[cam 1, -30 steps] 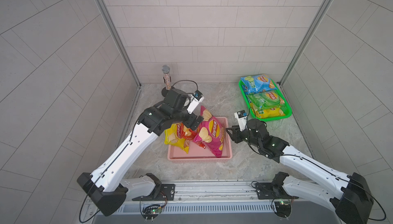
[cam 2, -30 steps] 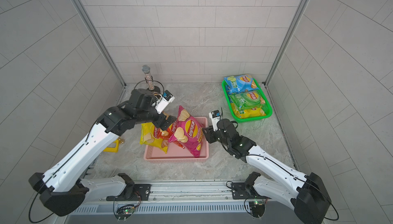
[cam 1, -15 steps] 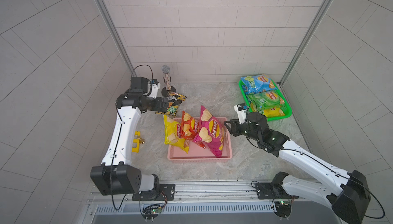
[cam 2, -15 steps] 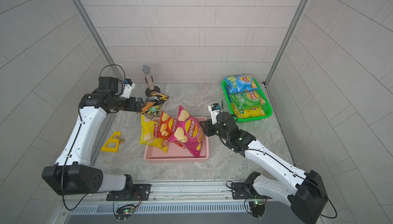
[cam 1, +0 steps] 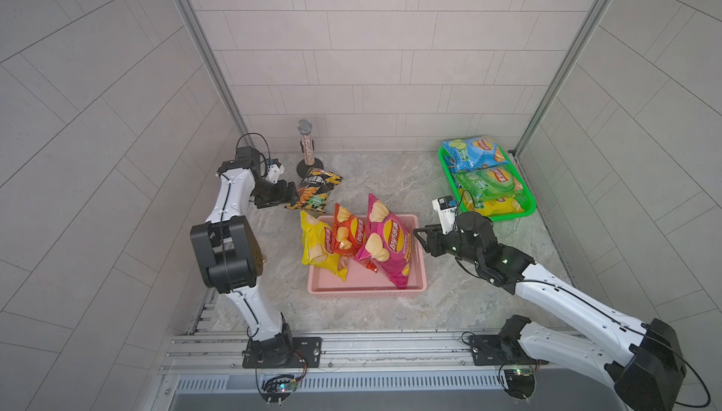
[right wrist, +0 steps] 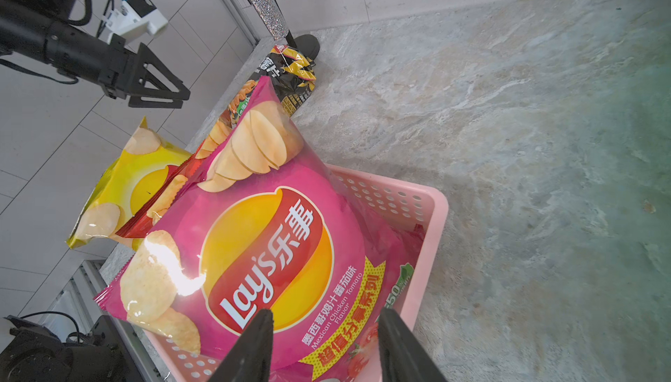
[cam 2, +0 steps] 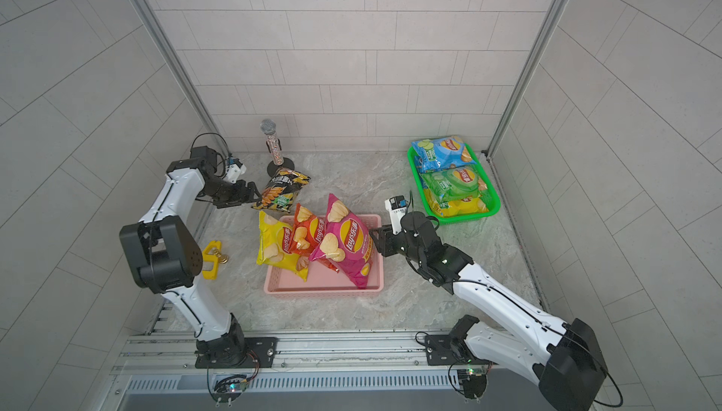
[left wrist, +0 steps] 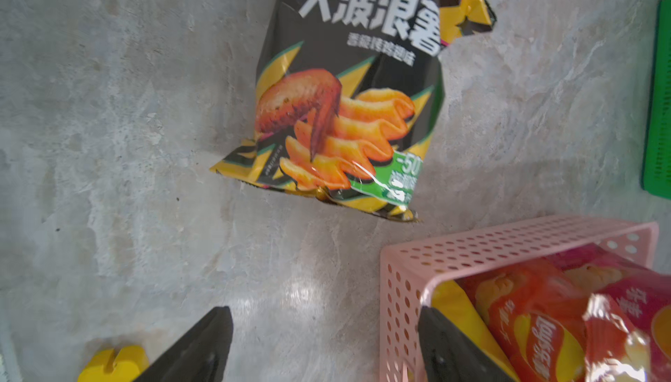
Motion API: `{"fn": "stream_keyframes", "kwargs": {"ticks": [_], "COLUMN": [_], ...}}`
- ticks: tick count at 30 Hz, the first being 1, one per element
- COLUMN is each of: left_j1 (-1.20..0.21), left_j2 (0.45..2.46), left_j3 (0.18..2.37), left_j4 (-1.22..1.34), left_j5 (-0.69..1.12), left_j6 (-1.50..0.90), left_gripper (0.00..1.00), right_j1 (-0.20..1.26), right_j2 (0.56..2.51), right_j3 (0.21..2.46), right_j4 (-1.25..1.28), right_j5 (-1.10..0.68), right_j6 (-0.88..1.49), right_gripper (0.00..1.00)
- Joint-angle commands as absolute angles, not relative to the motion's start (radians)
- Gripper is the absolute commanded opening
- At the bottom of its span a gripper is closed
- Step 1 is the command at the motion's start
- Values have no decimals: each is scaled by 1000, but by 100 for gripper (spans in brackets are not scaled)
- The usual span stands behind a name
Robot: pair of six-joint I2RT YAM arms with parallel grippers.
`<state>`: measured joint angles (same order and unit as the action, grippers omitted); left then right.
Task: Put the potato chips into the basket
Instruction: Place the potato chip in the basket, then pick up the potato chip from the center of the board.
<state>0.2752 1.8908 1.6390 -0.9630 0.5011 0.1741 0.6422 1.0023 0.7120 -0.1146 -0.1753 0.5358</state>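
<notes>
A black chips bag (cam 1: 314,190) (left wrist: 345,108) lies on the table by the microphone. My left gripper (cam 1: 293,194) (left wrist: 325,322) hovers open just left of it, with nothing between its fingers. Inside the pink basket (cam 1: 367,290) (right wrist: 432,224), yellow (cam 1: 314,241), red (cam 1: 349,233) and magenta (cam 1: 390,245) (right wrist: 272,235) bags lean together. At the basket's right rim my right gripper (cam 1: 421,238) (right wrist: 326,315) stands open, its fingers apart in front of the magenta bag. Blue (cam 1: 470,151), green (cam 1: 486,182) and yellow (cam 1: 500,206) bags lie in a green basket (cam 1: 508,215) at the back right.
A glittery microphone (cam 1: 306,147) stands on a round base at the back, right behind the black bag. A yellow clamp-like object (cam 2: 213,256) lies on the table at the left, partly behind my left arm. Tiled walls close in both sides.
My left arm has swung from above the pink basket to the back left beside the black bag. The right gripper has crept slightly toward the magenta bag.
</notes>
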Motion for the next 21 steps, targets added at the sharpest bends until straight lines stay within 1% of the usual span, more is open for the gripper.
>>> {"fn": "stream_keyframes", "kwargs": {"ticks": [1,5,9,15,19,21], "left_j1": [293,294,294,294,293,293], "left_j2": [1963,2068,2155,2240,2250,2260], "left_j3": [1705,1783,1857,1949,1956,1959], "left_j4": [-901,-887,-893,-962,-970,-969], "left_j5": [553,558,543,631,662,661], "left_j6": [192,217,235,278,286,287], "left_gripper": [83,77,74,73,73,71], "right_j1": [640,640,641,639,641,640], "right_j2": [1000,1006,1017,1028,1029,1030], "right_j3": [714,712,716,718,719,719], "right_j4": [-93,-92,-93,-93,-93,-93], "right_j5": [-169,-166,-168,-167,-169,-169], "right_j6": [534,531,532,529,529,529], "right_gripper": [52,51,51,51,51,51]}}
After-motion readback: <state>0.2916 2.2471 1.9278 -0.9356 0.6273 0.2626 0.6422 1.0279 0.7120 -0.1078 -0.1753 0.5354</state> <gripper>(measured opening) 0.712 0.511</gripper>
